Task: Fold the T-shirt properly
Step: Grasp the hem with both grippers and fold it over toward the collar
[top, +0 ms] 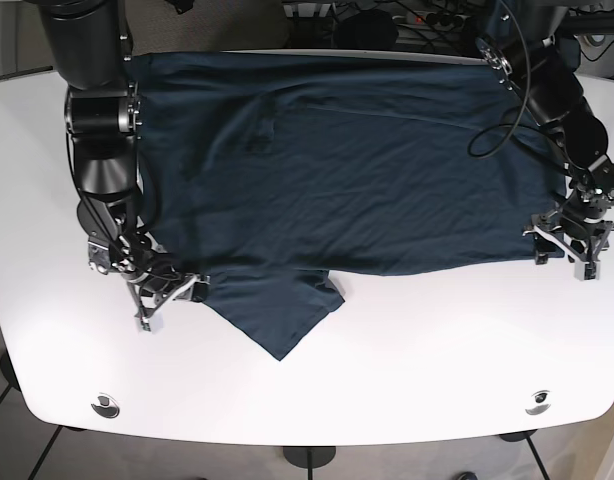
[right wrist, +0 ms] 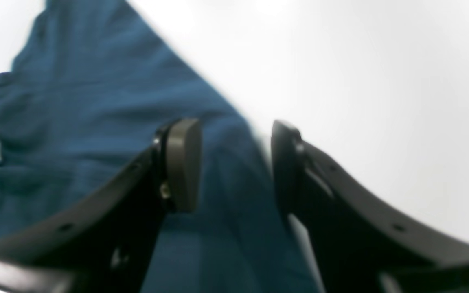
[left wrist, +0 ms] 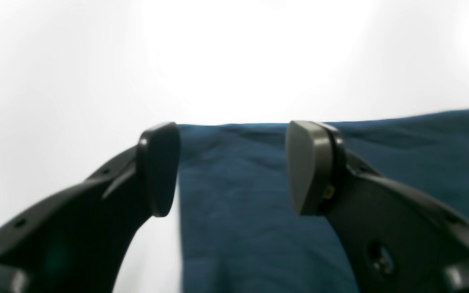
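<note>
We found the dark blue T-shirt (top: 357, 160) spread flat across the white table (top: 437, 350), its long axis running side to side, with our left gripper (top: 569, 243) and right gripper (top: 167, 296) each spread apart straddling an opposite near corner.

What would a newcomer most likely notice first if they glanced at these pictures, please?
The dark blue T-shirt dominates, spread wide across the white table with one sleeve pointing toward the table's near edge. Next come the two black arms at its sides: the right end effector sits at the shirt's corner beside that sleeve, and the left end effector at the opposite corner. Both wrist views show open jaws straddling the cloth's edge.
</note>
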{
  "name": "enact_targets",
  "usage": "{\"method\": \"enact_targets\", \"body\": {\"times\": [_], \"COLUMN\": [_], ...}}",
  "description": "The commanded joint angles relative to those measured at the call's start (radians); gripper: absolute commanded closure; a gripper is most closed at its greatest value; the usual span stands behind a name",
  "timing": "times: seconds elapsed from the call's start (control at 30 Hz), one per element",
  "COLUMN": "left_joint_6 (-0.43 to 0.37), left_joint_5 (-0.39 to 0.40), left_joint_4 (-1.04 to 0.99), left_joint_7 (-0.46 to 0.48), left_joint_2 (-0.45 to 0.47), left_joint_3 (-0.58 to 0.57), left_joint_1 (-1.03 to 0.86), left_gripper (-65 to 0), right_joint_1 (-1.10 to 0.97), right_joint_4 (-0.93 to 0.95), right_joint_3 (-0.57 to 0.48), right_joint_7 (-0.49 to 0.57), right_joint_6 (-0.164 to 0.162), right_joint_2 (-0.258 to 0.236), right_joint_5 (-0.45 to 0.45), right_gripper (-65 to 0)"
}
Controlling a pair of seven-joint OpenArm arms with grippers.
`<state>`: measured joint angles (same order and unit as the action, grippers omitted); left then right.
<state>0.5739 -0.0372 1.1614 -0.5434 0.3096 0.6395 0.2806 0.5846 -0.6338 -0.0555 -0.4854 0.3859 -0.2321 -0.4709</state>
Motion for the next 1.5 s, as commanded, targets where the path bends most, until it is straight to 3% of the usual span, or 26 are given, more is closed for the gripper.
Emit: {"method": "enact_targets", "body": {"times": [0.03, 0.13, 0.33, 0.5, 0.63, 0.8, 0.93, 1.0, 1.07, 1.23, 1.3, 1.37, 1.5], "left_joint_6": [-0.062, -0.145, -0.148, -0.144, -0.059, -0.041, -0.007, 0.008, 0.008, 0.013, 0.061, 0.122, 0.124], "left_joint_5": [0.013, 0.013, 0.015, 0.015, 0.012, 0.016, 0.018, 0.018, 0.018, 0.020, 0.020, 0.018, 0.018], "left_joint_4": [-0.022, -0.120, -0.294, -0.397, -0.398, -0.461, -0.548, -0.548, -0.547, -0.466, -0.387, -0.327, -0.243], "left_joint_7": [0.021, 0.021, 0.021, 0.022, 0.019, 0.015, 0.042, 0.069, 0.079, 0.076, 0.070, 0.049, -0.013], "left_joint_2": [0.046, 0.082, 0.124, 0.125, 0.121, 0.119, 0.121, 0.119, 0.119, 0.116, 0.104, 0.098, 0.098], "left_joint_3": [-0.007, -0.007, -0.008, -0.008, -0.008, -0.030, -0.053, -0.053, -0.053, -0.048, -0.048, -0.047, -0.030], "left_joint_1": [0.038, 0.090, 0.161, 0.196, 0.194, 0.197, 0.222, 0.222, 0.222, 0.227, 0.223, 0.220, 0.211], "left_gripper": [-39.3, -50.0, -50.8, -50.7, -50.6, -50.4, -32.1, -14.9, -2.6, -0.6, -0.6, -0.4, -0.4], "right_joint_1": [0.008, 0.004, 0.002, 0.004, 0.004, 0.002, 0.002, 0.002, 0.002, -0.016, -0.027, -0.061, -0.137], "right_joint_4": [-0.011, -0.011, -0.010, -0.010, -0.010, -0.010, -0.010, -0.010, -0.011, -0.088, -0.156, -0.255, -0.473], "right_joint_3": [-0.002, -0.002, -0.002, -0.002, 0.003, 0.004, 0.006, 0.006, 0.006, 0.006, 0.006, 0.006, 0.092], "right_joint_7": [-0.009, -0.009, -0.003, -0.003, -0.003, 0.000, 0.000, 0.000, 0.001, 0.023, 0.021, -0.011, -0.121], "right_joint_6": [0.003, 0.003, -0.008, -0.008, -0.008, -0.008, -0.008, -0.008, -0.008, -0.012, -0.041, -0.071, -0.072], "right_joint_2": [0.023, 0.041, 0.043, 0.043, 0.043, 0.038, 0.036, 0.038, 0.038, 0.032, 0.018, -0.002, -0.011], "right_joint_5": [0.002, 0.005, 0.005, 0.005, 0.005, -0.002, -0.002, -0.002, -0.002, -0.002, -0.002, -0.004, -0.004], "right_gripper": [-26.8, -25.4, -1.6, -1.9, -1.9, -1.9, -1.9, -1.9, -1.9, -1.6, -1.6, -1.6, -1.6]}}
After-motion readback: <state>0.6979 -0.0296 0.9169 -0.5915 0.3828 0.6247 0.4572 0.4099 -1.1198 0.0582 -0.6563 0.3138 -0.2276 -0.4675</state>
